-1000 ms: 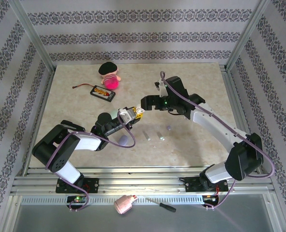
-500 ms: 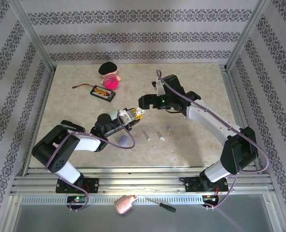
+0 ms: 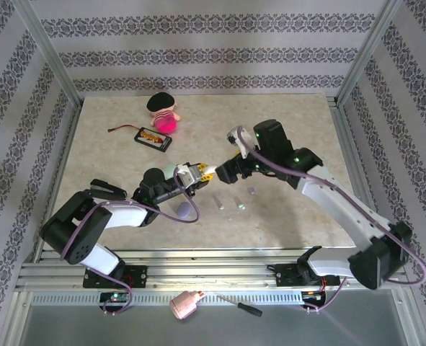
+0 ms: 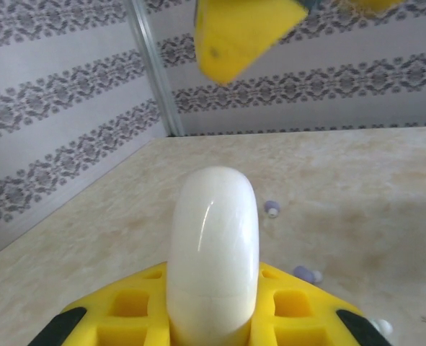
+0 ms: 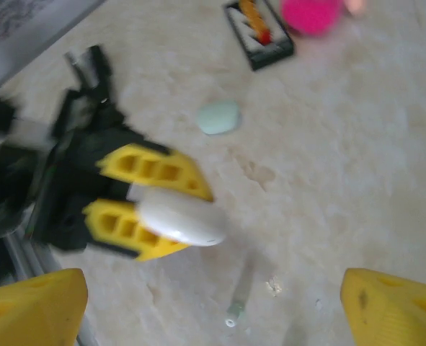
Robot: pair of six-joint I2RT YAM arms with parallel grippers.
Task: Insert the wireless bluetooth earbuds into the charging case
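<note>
My left gripper [image 3: 197, 175] is shut on a white pebble-shaped charging case [image 4: 213, 245], held well above the table, left of centre. The case [image 5: 176, 216] also shows between the yellow fingers [image 5: 151, 167] in the right wrist view. My right gripper [image 3: 225, 171] hovers just right of it, open and empty, its fingertips [image 5: 393, 310] spread wide. Two pale stem-shaped earbuds [image 3: 218, 204] [image 3: 240, 205] lie on the table below the grippers, with a lilac bud [image 3: 251, 191] to their right. The lilac bud [image 4: 271, 209] appears beyond the case in the left wrist view.
A lilac case [image 3: 187, 210] lies by the left forearm. A mint case [image 5: 218, 117] rests behind the left gripper. A doll [image 3: 163, 114] and a black battery pack [image 3: 153, 138] sit at the back left. A screwdriver [image 3: 241, 306] lies below the table edge.
My right arm has swung its wrist nearer, bringing the open gripper close beside the held white case. The left gripper has barely moved.
</note>
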